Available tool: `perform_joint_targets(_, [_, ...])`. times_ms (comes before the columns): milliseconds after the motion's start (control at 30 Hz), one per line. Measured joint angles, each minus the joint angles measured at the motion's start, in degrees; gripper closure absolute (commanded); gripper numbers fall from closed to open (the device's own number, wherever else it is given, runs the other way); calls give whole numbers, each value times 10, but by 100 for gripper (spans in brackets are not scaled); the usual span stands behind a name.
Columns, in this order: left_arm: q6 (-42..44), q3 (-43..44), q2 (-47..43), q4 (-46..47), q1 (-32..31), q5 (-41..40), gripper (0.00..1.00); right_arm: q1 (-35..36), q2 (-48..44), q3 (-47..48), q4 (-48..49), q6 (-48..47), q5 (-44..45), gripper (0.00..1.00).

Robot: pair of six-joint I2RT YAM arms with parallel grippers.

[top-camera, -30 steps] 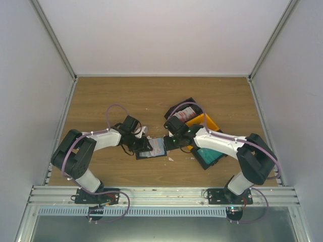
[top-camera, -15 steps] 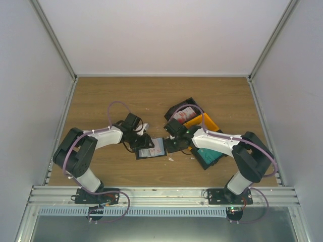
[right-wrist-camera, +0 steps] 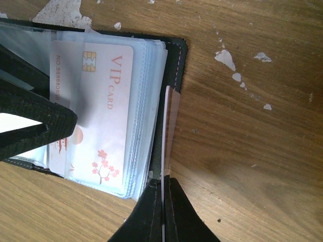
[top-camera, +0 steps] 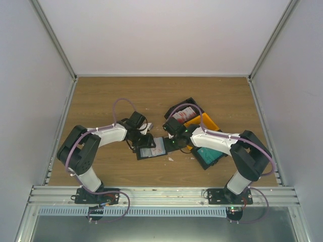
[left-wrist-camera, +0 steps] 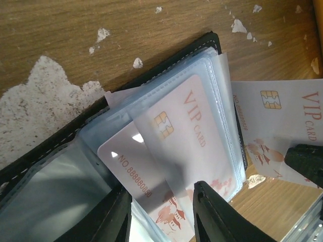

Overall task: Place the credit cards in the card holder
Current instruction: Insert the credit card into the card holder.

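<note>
The card holder lies open on the table between both arms, clear pockets up. One pocket holds a white VIP credit card. The card's numbered end sticks out of the pocket. My left gripper is open; its jaws straddle that card's lower part. In the right wrist view its fingers rest over the holder's left half. My right gripper is shut on a second card, seen edge-on against the holder's right edge. That card overlaps the holder's side.
Right of the holder stand a black tray with pink cards, an orange tray and another black tray holding a teal card. White scraps and worn pale patches mark the wooden table.
My left gripper has opened wider and shifted slightly right and back over the holder. The right gripper has barely moved sideways, its card at the holder's edge.
</note>
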Motion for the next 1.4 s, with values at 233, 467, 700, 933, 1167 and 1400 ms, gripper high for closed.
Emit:
perform_joint_targets(233, [17,13,4,-11,-20,-28,64,0,0,0,0,-5,0,99])
perform_joint_targets(467, [27,29,9,-29,-34,-53,60,0,0,0,-1,-5,7,99])
perform_joint_targets(700, [9,25,-15,-28,-48,-72,52,0,-8,0,-15,5,38,99])
perform_joint_targets(933, [-26,9,-62,-17,-49,-75,69,0,-36,0,-20,12,53,99])
perform_joint_targets(1167, [-43,-3,-45,-12,-49,-75,59,0,-36,0,-19,12,52,99])
perform_joint_targets(1400, [-44,-5,-35,-12,-49,-84,66,0,-39,0,-18,13,52,100])
